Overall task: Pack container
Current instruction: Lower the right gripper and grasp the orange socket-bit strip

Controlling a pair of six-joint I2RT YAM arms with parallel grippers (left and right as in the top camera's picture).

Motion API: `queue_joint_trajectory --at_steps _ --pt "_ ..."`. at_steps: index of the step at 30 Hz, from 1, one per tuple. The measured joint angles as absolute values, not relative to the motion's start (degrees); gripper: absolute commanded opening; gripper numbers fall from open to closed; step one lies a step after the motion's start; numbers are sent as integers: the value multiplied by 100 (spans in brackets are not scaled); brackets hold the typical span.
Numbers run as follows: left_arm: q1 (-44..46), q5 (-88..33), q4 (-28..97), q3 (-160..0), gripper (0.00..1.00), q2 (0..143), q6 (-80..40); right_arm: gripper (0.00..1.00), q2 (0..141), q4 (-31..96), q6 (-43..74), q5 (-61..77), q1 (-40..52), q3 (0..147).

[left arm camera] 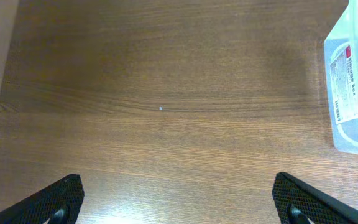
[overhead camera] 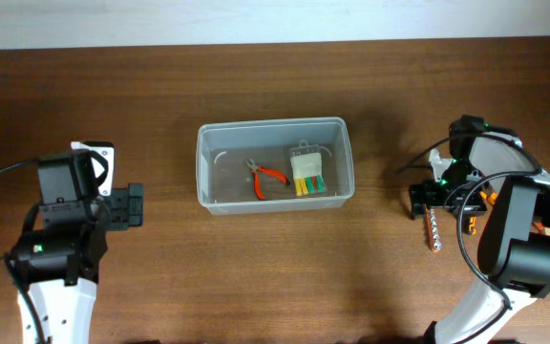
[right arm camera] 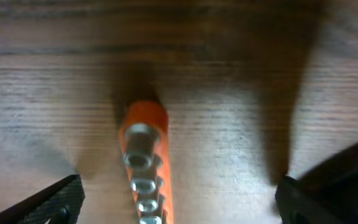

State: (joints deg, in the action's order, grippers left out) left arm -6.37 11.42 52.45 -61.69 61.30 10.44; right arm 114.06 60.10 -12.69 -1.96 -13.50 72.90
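Note:
The clear plastic container [overhead camera: 201, 164] stands at the table's middle. In it lie orange-handled pliers [overhead camera: 267, 178] and a small pack of coloured bits [overhead camera: 306, 173]. Its labelled corner shows at the right edge of the left wrist view [left arm camera: 352, 93]. My left gripper [overhead camera: 128, 205] is open and empty over bare wood, left of the container [left arm camera: 179, 202]. My right gripper [overhead camera: 428, 198] is open at the far right, low over an orange rail of metal sockets [overhead camera: 434, 232]. In the right wrist view the rail [right arm camera: 145, 155] lies between the fingers [right arm camera: 179, 202], nearer the left one, not gripped.
The brown wooden table [overhead camera: 275, 277] ends at a pale wall along the back. Black cables run beside each arm. The right arm's body [overhead camera: 528, 234] covers part of the table's right side.

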Motion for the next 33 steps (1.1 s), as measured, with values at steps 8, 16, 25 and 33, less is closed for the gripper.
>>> queue_joint_trajectory --at_steps 8,16,25,33 --pt "-637 1142 5205 -6169 99 6211 1044 99 11371 5933 -1267 -235 -1339 7218" --pt "-637 1142 5199 -6169 99 6215 1044 93 11371 5935 -1269 -235 -1339 7214" --pt "-637 1142 5133 -6169 99 6215 1044 60 11371 5959 -1319 -255 -1339 7207" --pt "-637 1142 5120 -6169 99 6215 1044 39 11371 5955 -1347 -252 -1339 7207"
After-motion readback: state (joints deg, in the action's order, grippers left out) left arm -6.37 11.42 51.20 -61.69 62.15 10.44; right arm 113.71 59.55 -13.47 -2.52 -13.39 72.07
